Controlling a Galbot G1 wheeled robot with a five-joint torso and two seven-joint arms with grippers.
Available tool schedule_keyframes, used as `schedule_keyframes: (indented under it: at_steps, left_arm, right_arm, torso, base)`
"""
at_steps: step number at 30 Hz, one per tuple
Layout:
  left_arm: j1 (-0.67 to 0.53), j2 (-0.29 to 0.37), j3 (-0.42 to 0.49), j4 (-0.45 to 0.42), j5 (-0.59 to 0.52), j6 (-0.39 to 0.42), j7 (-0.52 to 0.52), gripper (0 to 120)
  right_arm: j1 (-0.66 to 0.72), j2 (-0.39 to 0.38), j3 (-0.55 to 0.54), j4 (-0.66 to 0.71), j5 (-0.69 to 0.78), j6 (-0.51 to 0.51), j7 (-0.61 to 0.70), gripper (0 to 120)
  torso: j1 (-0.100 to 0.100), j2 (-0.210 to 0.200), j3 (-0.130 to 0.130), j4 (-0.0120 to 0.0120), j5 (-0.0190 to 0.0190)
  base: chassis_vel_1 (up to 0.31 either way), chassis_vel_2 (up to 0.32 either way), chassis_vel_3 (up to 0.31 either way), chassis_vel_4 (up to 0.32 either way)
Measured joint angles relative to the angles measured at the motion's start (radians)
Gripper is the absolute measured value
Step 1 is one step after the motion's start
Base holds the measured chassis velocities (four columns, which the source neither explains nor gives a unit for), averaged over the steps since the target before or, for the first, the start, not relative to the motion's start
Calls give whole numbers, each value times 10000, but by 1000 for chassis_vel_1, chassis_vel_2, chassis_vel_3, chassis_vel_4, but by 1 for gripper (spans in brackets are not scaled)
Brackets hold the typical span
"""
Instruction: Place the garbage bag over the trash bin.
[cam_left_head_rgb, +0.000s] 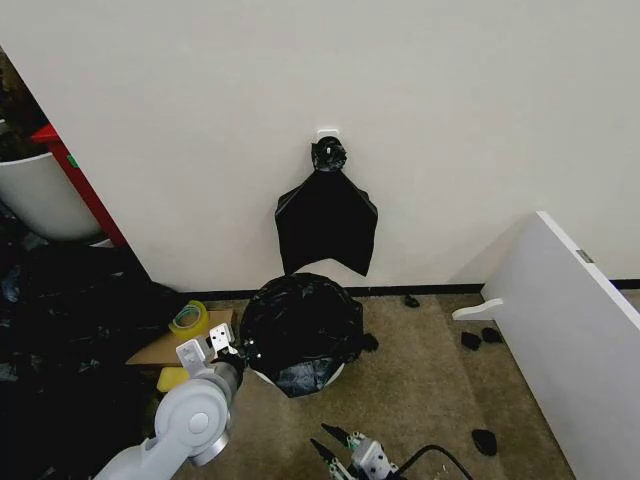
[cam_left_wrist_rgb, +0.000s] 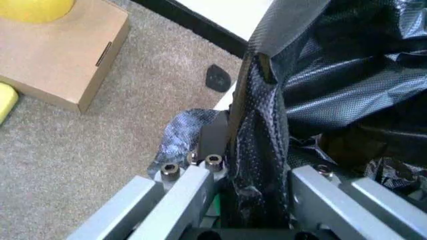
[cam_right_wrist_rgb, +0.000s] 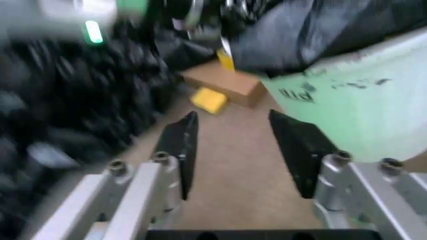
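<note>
The garbage bag (cam_left_head_rgb: 300, 325) is glossy black and crinkled, draped over the top of the trash bin (cam_left_head_rgb: 336, 376), of which a cream sliver shows below it. My left gripper (cam_left_head_rgb: 236, 354) is at the bag's left edge, shut on a fold of the garbage bag (cam_left_wrist_rgb: 260, 150) that runs between its fingers (cam_left_wrist_rgb: 212, 134). My right gripper (cam_left_head_rgb: 335, 443) is low in front of the bin, open with nothing in it. In the right wrist view the right gripper (cam_right_wrist_rgb: 233, 132) stands beside the trash bin's pale green wall (cam_right_wrist_rgb: 353, 105), with the garbage bag (cam_right_wrist_rgb: 320, 25) hanging above.
A flat black bundle of bags (cam_left_head_rgb: 326, 215) hangs on the wall behind the bin. A cardboard box (cam_left_head_rgb: 170, 346) with a yellow tape roll (cam_left_head_rgb: 188, 318) and dark plastic sheeting (cam_left_head_rgb: 60, 330) lie left. A white board (cam_left_head_rgb: 580, 330) leans at right. Black scraps (cam_left_head_rgb: 484, 440) dot the carpet.
</note>
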Motion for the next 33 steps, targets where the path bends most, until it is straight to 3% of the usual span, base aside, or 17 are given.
schedule_keyframes:
  at_steps: [6, 8, 13, 15, 33]
  left_arm:
    - [50, -26, 31, -89, 5, -24, 6, 0]
    - [78, -22, 35, -160, 11, -27, 9, 0]
    - [142, -1, 28, -246, 17, -27, 22, 0]
    - [167, 5, 28, -267, 23, -27, 26, 0]
    - [230, 87, 89, -425, 72, 11, 123, 0]
  right_arm:
    - [220, 221, 185, 420, 2548, -743, 394, 59]
    - [306, 335, 238, 408, 3491, -869, 585, 73]
    - [511, 544, 310, 229, 4283, -907, 791, 90]
    - [569, 599, 320, 175, 4398, -918, 870, 90]
    - [884, 929, 402, -20, 4784, -904, 1414, 25]
  torso:
    - [0, 0, 0, 1, 0]
    - [0, 0, 0, 0, 1]
    - [0, 0, 0, 0, 1]
    - [0, 0, 0, 0, 1]
    - [0, 0, 0, 0, 1]
  base:
    - [0, 0, 0, 0]
    - [0, 0, 0, 0]
    - [0, 0, 0, 0]
    - [0, 0, 0, 0]
    - [0, 0, 0, 0]
